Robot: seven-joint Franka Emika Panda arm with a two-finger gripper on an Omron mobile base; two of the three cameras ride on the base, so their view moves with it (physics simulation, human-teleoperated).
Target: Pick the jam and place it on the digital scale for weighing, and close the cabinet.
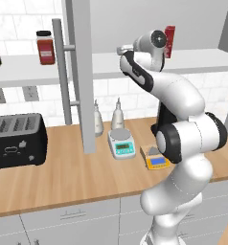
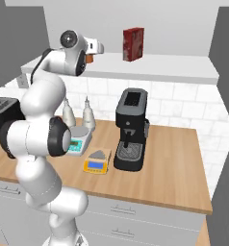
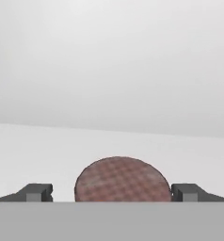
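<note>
A: Where do we stand?
B: Our gripper (image 3: 112,193) is spread wide around the jam (image 3: 123,180) on the cabinet (image 1: 80,72) shelf, nothing grasped.
A: Risk?
B: We judge an off-centre squeeze could topple it; the far-below scale (image 2: 97,162) awaits.

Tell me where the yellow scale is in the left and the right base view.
Left base view: yellow scale, lower right of centre, partly behind the arm.
Right base view: yellow scale, lower left of centre, beside the coffee machine.
Shared landmark: the white scale next to it.
</note>
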